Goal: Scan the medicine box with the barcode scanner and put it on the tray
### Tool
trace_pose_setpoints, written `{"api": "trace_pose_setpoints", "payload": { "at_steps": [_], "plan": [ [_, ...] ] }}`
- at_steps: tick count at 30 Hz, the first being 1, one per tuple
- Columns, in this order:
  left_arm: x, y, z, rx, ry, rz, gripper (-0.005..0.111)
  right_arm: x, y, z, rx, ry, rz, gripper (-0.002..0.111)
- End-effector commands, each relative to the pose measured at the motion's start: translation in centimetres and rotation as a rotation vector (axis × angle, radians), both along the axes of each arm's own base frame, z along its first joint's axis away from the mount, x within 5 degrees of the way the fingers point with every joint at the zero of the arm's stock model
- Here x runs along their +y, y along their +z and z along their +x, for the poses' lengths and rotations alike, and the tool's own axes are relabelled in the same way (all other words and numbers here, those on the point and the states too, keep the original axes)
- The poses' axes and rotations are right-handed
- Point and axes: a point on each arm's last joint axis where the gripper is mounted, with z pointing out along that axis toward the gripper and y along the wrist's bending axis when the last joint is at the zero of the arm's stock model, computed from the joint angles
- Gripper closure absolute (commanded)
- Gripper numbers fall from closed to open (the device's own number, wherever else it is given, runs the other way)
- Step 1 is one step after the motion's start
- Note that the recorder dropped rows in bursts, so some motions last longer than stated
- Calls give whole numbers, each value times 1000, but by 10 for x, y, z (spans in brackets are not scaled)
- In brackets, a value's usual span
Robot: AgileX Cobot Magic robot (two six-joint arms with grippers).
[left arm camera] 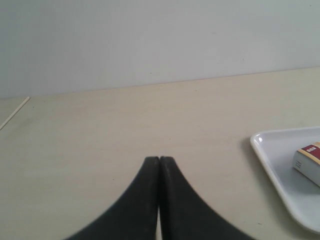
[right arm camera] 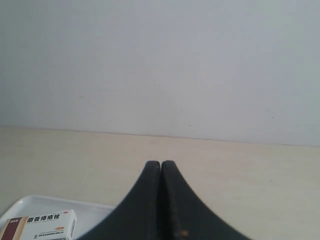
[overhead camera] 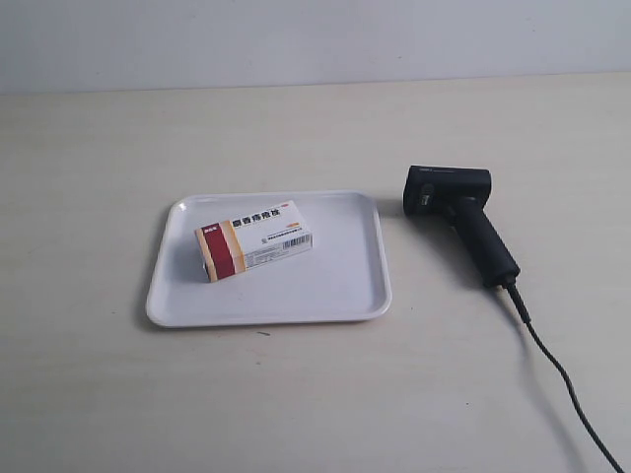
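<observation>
Honestly, the medicine box (overhead camera: 254, 239) already sits on the tray (overhead camera: 345, 296), scanner (overhead camera: 460, 214) at its 3 o'clock, both my grippers (left arm camera: 159, 161) (right arm camera: 160, 164) closed empty; it looks light and crushable, I'd pinch its long sides.

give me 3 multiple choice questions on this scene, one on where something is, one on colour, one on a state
1. Where does the small white cardboard medicine box lie?
A. on the flat white plastic tray
B. on the bare table
C. on the scanner

2. What colour is the pistol-shaped barcode scanner?
A. white
B. black
C. red

3. How do the left gripper's jaws stand?
A. wide open
B. closed on the box
C. closed on nothing

Answers:
1 A: the medicine box rests inside the rim of the tray.
2 B: the barcode scanner, lying beside the tray, is black all over.
3 C: the left gripper shows its jaws pressed together, nothing between them.
</observation>
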Motion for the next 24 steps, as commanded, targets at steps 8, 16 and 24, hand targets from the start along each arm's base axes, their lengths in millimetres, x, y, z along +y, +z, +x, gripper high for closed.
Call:
{"api": "trace_pose_setpoints", "payload": {
  "at_steps": [8, 16, 24],
  "plan": [
    [0, 0, 0, -5, 2, -7, 105, 0, 0, 0, -6, -1, 3, 108],
    [0, 0, 0, -5, 2, -7, 105, -2, -14, -3, 36, -6, -11, 108],
    [0, 0, 0, -5, 2, -7, 105, -13, -95, -25, 134, -48, 68, 108]
  ]
}}
